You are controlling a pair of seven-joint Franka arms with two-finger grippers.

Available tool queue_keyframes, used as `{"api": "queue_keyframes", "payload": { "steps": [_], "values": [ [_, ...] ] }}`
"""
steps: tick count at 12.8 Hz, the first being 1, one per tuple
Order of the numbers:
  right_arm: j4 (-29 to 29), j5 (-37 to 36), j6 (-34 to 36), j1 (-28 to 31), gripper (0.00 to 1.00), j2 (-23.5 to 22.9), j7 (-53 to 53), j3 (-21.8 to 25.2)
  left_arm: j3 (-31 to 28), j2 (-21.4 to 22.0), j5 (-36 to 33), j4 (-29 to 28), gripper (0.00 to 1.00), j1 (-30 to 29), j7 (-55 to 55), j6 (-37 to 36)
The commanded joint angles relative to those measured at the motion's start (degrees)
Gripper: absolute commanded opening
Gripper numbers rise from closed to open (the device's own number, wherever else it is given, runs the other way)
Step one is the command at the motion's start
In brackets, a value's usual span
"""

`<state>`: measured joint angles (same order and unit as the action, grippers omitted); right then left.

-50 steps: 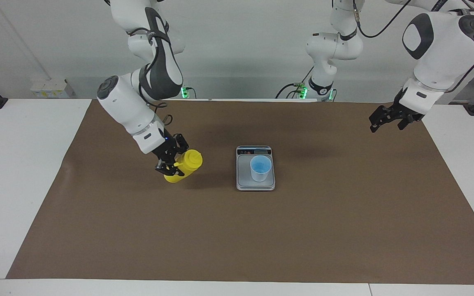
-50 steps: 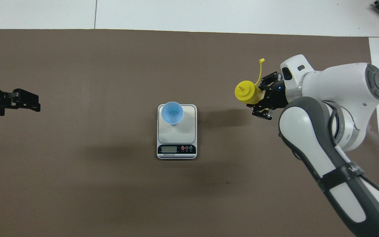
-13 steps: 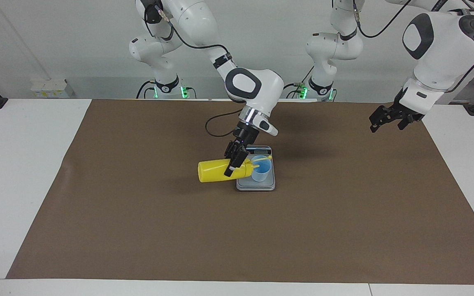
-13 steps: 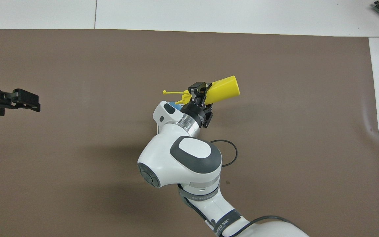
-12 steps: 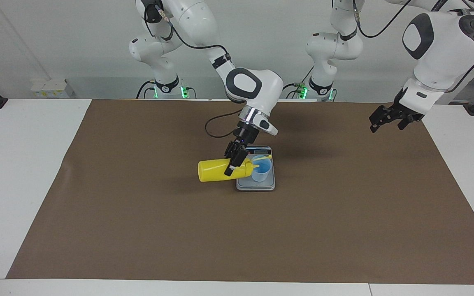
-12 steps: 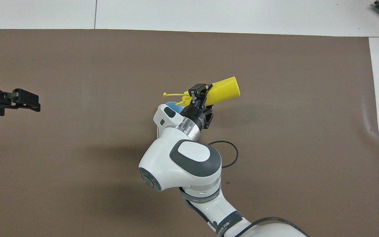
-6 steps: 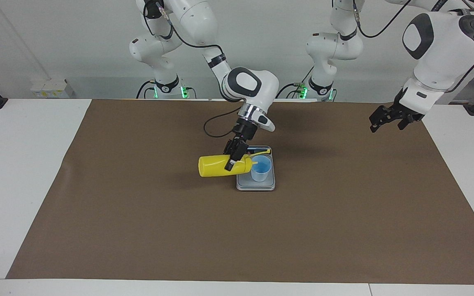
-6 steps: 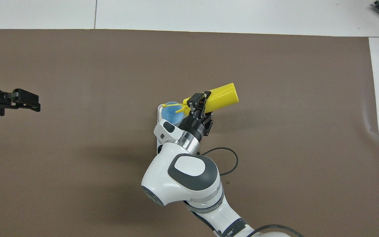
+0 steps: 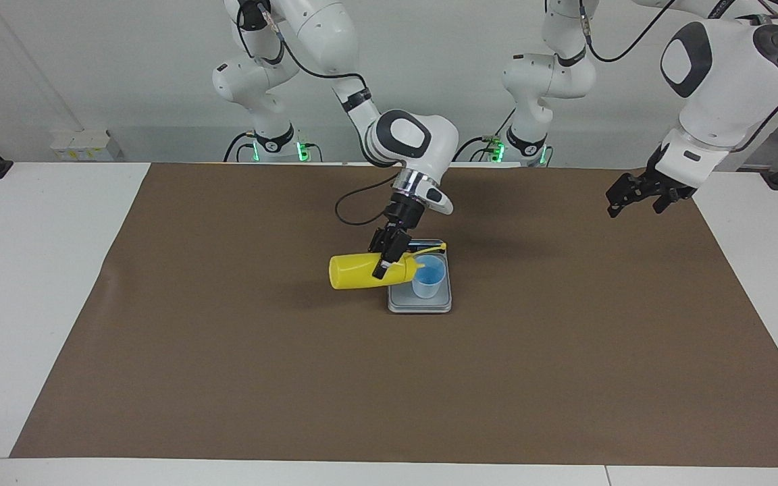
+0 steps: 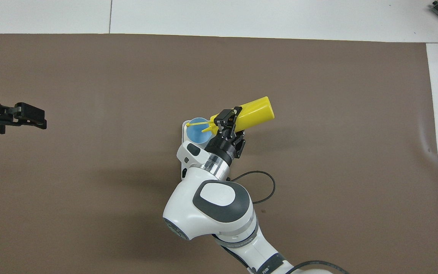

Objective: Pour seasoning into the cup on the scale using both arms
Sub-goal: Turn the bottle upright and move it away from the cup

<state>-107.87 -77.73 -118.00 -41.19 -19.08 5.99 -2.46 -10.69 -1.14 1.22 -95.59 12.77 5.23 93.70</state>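
Note:
My right gripper (image 9: 384, 260) (image 10: 229, 121) is shut on the yellow seasoning bottle (image 9: 356, 271) (image 10: 253, 111), held on its side in the air. The bottle's nozzle reaches over the rim of the light-blue cup (image 9: 428, 277) (image 10: 197, 131), and its thin cap strap lies across the cup's mouth. The cup stands on the grey scale (image 9: 421, 302) (image 10: 184, 134), which my right arm mostly hides in the overhead view. My left gripper (image 9: 622, 198) (image 10: 32, 116) waits in the air over the left arm's end of the mat, open and holding nothing.
A brown mat (image 9: 389, 378) (image 10: 89, 76) covers most of the white table (image 9: 38, 270). A black cable (image 9: 352, 208) (image 10: 259, 186) loops from my right wrist above the mat beside the scale.
My right gripper has carried the bottle sideways to the cup and turned it; the nozzle now sits over the cup's rim. The left arm has not moved.

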Motion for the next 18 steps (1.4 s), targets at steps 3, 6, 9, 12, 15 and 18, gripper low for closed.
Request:
{"api": "queue_keyframes", "payload": {
  "steps": [3, 6, 9, 12, 15, 18],
  "values": [
    [0.29, 0.54, 0.05, 1.02, 0.56, 2.29, -2.56, -0.35, 0.23, 1.50, -0.87, -1.70, 1.00, -0.20, 0.66, 1.04],
    [-0.50, 7.66, -3.27, 2.68, 0.57, 5.36, -2.38, -0.35, 0.23, 1.50, -0.87, -1.70, 1.00, -0.20, 0.66, 1.04],
    [-1.21, 18.01, -6.62, 4.79, 0.60, 8.00, -1.60, -0.35, 0.23, 1.50, -0.87, -1.70, 1.00, -0.20, 0.66, 1.04],
    [-1.29, 28.90, -8.38, 8.13, 0.60, 10.46, 4.63, -0.35, 0.23, 1.50, -0.87, -1.70, 1.00, -0.20, 0.66, 1.04],
    [-2.34, 41.73, -13.29, 11.82, 0.60, 11.87, 6.14, -0.35, 0.23, 1.50, -0.87, -1.70, 1.00, -0.20, 0.66, 1.04],
    [-4.19, 51.95, -19.80, 15.95, 0.60, 12.31, 9.46, -0.35, 0.23, 1.50, -0.87, -1.70, 1.00, -0.20, 0.66, 1.04]
  ]
}}
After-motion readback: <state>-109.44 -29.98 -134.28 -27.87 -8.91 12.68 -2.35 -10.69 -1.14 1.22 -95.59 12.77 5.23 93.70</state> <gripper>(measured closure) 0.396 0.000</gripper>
